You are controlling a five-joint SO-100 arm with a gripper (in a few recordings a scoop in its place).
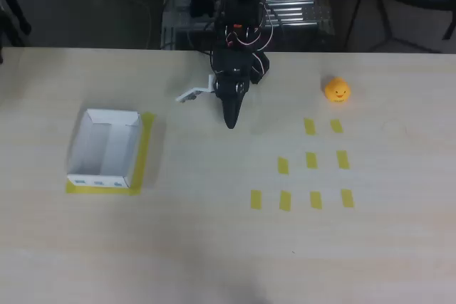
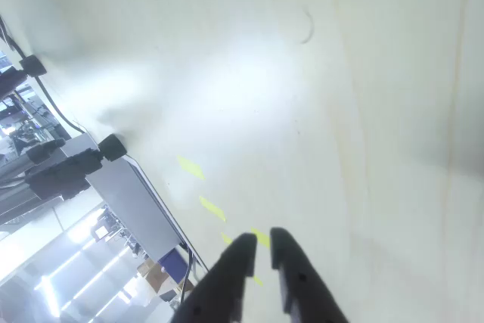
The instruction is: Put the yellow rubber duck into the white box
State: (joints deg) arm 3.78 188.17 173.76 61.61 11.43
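One white box (image 1: 107, 149) sits empty on the left, yellow rubber duck (image 1: 337, 90) far right, gripper (image 1: 231, 120) basically closed on nothing.

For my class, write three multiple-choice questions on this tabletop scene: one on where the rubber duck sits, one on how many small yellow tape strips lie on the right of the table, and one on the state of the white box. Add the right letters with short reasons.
1. In the overhead view, where is the yellow rubber duck?
A. Inside the white box
B. On the table, right of the gripper, above the tape strips
C. Between the gripper's fingers

2. How many small yellow tape strips lie on the right part of the table?
A. Four
B. Nine
C. Fifteen

3. What is the state of the white box?
A. Open-topped and empty
B. Closed with a lid
C. Tipped on its side

Answers
1: B, the duck sits alone on the table, apart from the gripper.
2: B, rows of two, three and four strips.
3: A, its bare white floor shows, standing on yellow tape.
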